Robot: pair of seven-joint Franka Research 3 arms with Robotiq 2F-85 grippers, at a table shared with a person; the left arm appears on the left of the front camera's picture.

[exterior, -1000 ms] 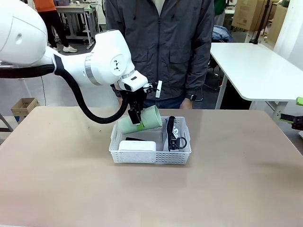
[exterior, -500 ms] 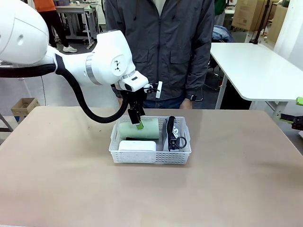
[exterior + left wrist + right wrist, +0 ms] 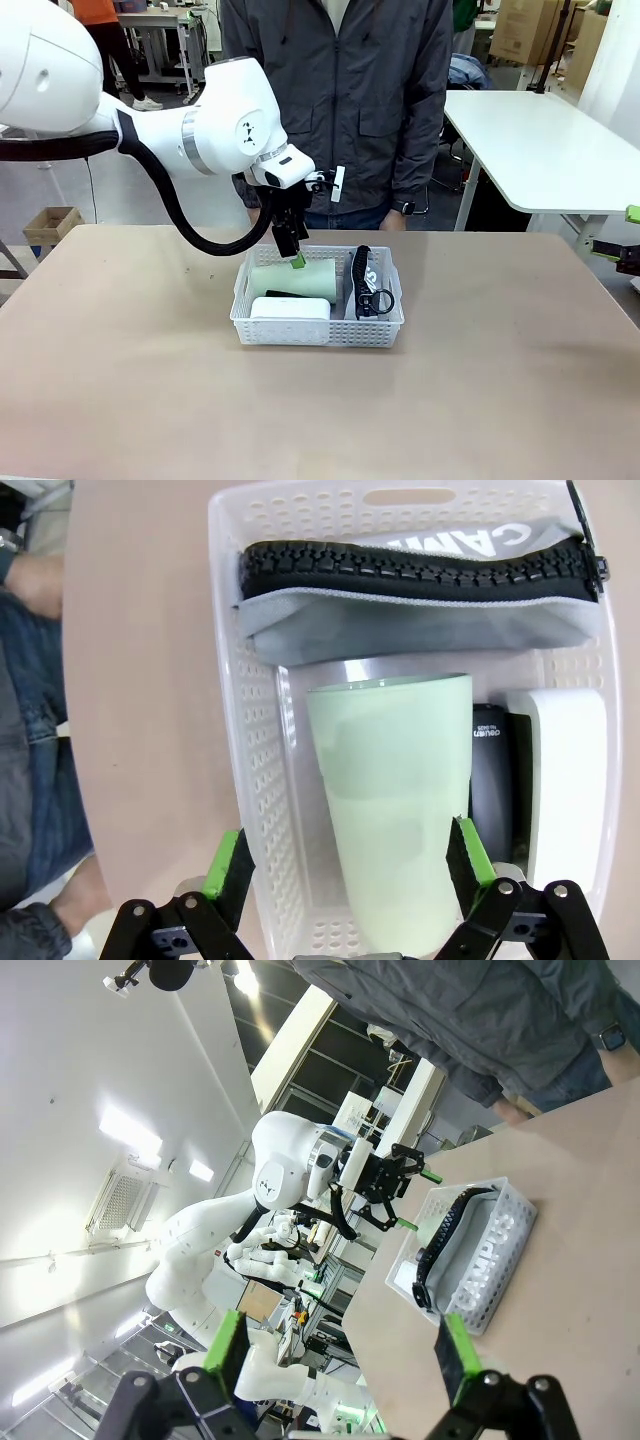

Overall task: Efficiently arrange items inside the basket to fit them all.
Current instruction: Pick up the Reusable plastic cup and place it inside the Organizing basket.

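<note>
Hovering over the far side of the basket (image 3: 318, 318) in the front view, the left gripper (image 3: 291, 250) is standing open above the pale green cup (image 3: 293, 280), which is lying on its side, long axis running left to right. The white block (image 3: 290, 308) is sitting in front of it, the pouch (image 3: 371, 283) to its right.

Looking down from the left wrist, the open fingers (image 3: 230, 865) are straddling the cup (image 3: 395, 805), touching nothing; the stapler (image 3: 492, 780) is wedging between cup and block.

Viewing from the right wrist, the right gripper (image 3: 340, 1355) is gaping empty, well apart from the basket, so the left arm is nearer.
</note>
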